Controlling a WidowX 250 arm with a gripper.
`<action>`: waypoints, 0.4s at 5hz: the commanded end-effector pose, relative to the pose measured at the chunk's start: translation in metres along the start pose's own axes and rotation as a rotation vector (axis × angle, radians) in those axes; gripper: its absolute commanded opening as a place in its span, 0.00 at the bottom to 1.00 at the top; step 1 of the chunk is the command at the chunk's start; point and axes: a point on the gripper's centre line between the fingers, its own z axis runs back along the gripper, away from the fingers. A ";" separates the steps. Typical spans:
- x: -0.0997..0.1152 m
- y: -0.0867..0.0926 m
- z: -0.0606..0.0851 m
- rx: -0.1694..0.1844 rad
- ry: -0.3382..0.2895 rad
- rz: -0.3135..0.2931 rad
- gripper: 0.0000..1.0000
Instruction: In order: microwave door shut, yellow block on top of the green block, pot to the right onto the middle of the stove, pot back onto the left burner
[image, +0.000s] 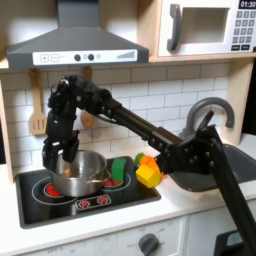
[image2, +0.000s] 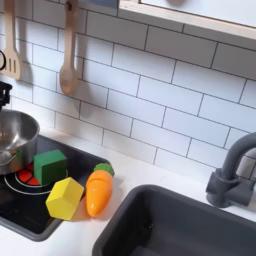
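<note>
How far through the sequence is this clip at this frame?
Done: the microwave door looks shut. In hand: the tool is down at the pot, which sits on the stove; its grip is unclear. Left: the yellow block lies beside the green block, not stacked, so that step looks undone.

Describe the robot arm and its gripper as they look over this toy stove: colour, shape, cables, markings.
In the first exterior view the arm is matte black throughout, built of boxy segments joined by chunky rounded joints, and it runs back to a bulky black base at the first exterior view's right. A thin dark cable seems to run along the links. The gripper is black too and narrow, above the pot. No markings are legible.
</note>
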 end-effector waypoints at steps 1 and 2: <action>0.000 -0.027 0.017 -0.052 -0.039 -0.078 1.00; -0.009 -0.046 0.030 -0.112 -0.052 -0.137 1.00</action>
